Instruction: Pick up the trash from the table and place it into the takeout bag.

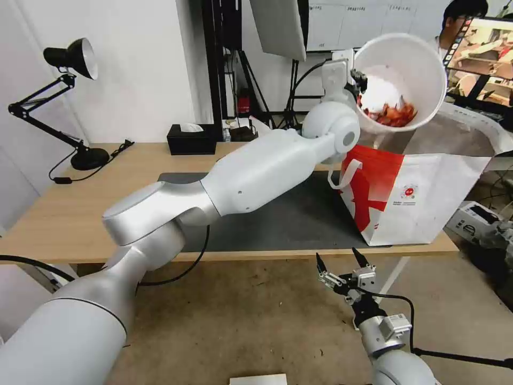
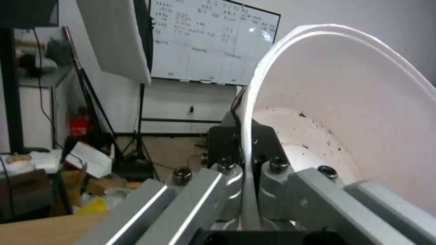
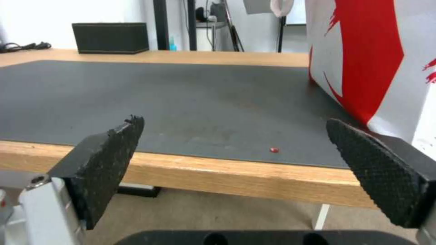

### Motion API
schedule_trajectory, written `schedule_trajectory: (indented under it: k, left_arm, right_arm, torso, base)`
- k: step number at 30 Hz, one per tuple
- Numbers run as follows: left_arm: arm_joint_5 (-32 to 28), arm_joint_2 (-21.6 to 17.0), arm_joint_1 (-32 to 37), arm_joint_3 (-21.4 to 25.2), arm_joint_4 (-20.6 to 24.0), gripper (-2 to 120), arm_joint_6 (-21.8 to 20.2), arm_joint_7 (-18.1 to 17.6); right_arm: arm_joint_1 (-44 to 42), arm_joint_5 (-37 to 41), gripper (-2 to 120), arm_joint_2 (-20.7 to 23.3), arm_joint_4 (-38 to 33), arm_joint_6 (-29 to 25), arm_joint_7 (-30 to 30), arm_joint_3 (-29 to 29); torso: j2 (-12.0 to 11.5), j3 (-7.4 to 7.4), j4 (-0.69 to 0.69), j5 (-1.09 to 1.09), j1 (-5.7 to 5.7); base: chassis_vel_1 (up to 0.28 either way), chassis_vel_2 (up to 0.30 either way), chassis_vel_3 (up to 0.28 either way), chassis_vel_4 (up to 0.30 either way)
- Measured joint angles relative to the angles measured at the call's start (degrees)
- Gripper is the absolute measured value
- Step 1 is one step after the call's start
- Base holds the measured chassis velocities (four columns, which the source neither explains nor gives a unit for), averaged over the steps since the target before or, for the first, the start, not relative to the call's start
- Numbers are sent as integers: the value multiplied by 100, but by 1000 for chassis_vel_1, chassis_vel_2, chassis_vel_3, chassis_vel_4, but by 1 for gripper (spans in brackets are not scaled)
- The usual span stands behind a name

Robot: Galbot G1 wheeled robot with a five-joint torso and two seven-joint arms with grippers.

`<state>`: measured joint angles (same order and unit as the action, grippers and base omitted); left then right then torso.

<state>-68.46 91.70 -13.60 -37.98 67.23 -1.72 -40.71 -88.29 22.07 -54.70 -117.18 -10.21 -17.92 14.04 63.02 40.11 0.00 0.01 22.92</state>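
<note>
The left gripper [image 1: 359, 80] sits in the upper right of the head view, its fingers [image 2: 227, 172] clamped together on the rim of a white round plastic bowl [image 1: 409, 69]. In the left wrist view the thin white rim runs straight down between the two metal fingers. The bowl is held aloft and tipped on its side, mouth facing the camera, with red food scraps [image 1: 394, 114] heaped against its lower wall. It hangs directly above the open mouth of the large boxy white takeout bag with the red panel [image 1: 406, 198], which stands on the dark grey rectangular mat [image 3: 182, 98] at the right end of the long light-wood table [image 1: 64, 214].

The right gripper [image 1: 344, 262] waits low in the lower right of the head view, just in front of the table edge, its black textured pads [image 3: 107, 160] spread wide apart and holding nothing.

The task looks well advanced: the mat shows no trays, small bag or tissue, only a tiny red crumb [image 3: 274, 149] near its front edge. What remains, by my reading, is getting this bowl down into the bag. The bag's inside is hidden.
</note>
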Motion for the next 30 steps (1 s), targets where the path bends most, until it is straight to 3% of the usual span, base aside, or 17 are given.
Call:
schedule_trajectory:
  k: [7,15,22,30]
  left_arm:
    - [508,-61,39,-243,65,0,55,115]
    - [865,-187,4,-531,276,0,62,557]
    - [379,-172,-3,-576,366,0,-219,954]
    - [-89,-179,71,-573,313,0,-346,1129]
  right_arm:
    - [0,0,100,0,0,0,0,0]
    - [0,0,100,0,0,0,0,0]
    - [0,0,100,0,0,0,0,0]
    - [0,0,100,0,0,0,0,0]
  torso:
    - [0,0,0,-1,0]
    - [0,0,0,-1,0]
    - [0,0,0,-1,-1]
    - [0,0,0,-1,0]
  base:
    - [0,0,0,0]
    - [0,0,0,0]
    - [0,0,0,0]
    - [0,0,0,0]
